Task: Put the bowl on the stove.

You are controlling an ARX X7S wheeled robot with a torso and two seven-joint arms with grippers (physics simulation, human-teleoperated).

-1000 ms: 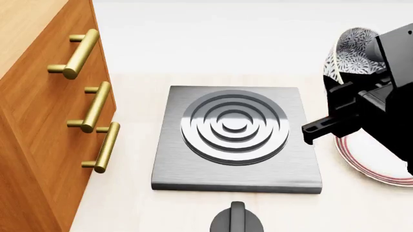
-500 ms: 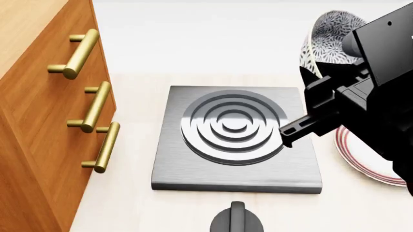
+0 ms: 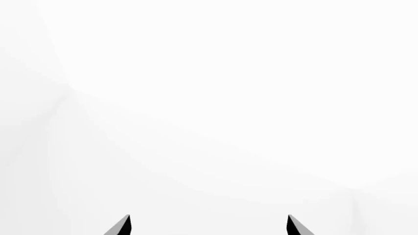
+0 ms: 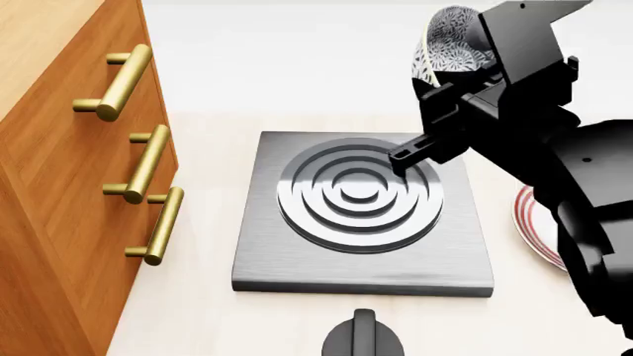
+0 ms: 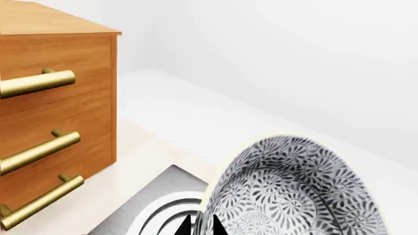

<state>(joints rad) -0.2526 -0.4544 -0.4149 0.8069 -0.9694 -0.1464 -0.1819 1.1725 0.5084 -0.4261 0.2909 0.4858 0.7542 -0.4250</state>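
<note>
The bowl (image 4: pixel 450 46) is off the bench, carried in the right claw (image 4: pixel 465 74) with its mouth tipped sideways, not level. In the head view it hangs above the stove's (image 4: pixel 362 215) far right corner, its patterned inside partly hidden by the black wrist. The right wrist view shows the same bowl (image 5: pixel 294 188) close to the lens, its rim pinched between the claw's dark tips at the frame's lower edge, so that claw is closed on the bowl.

The relation that matters: the ring burner (image 4: pixel 359 194) lies below the bowl, nearer the robot and to its left. By this reading the carry is well along but the bowl is not yet centred; the move ahead probably calls for a short travel toward the burner's middle, a levelling of the tilt, then a descent. The slab is much wider than the bowl, so there is margin. Released while tilted, the bowl might roll or land on its rim.

The right arm is the only one near. The left claw (image 3: pixel 207 226) shows two tips well apart over blank white, open and holding nothing.

A red-ringed plate (image 4: pixel 534 230) lies just right of the stove, a knob (image 4: pixel 362 337) in front of it, and a drawer cabinet (image 4: pixel 70 193) to the left.
</note>
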